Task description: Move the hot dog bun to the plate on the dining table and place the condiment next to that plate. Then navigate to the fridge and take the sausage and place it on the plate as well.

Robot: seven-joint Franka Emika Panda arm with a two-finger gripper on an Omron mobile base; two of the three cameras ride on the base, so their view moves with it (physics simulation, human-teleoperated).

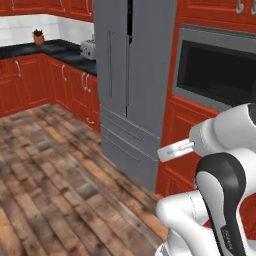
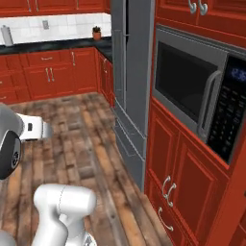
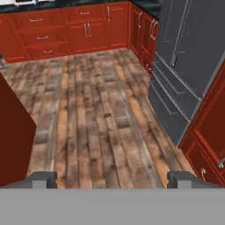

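Now the end effector [image 3: 112, 178] is wide open and holds nothing, low in the hand view above the wooden floor [image 3: 88, 114]. Up in the middle of the left base view stands the grey fridge [image 1: 135, 75], its 2 doors nearly shut, between red cabinets [image 1: 30, 82] and the oven [image 1: 215, 75].

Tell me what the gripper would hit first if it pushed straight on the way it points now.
Most likely the wooden floor. The open gripper holds nothing and looks down across bare planks, with the fridge off to one side. Depth is hard to judge.
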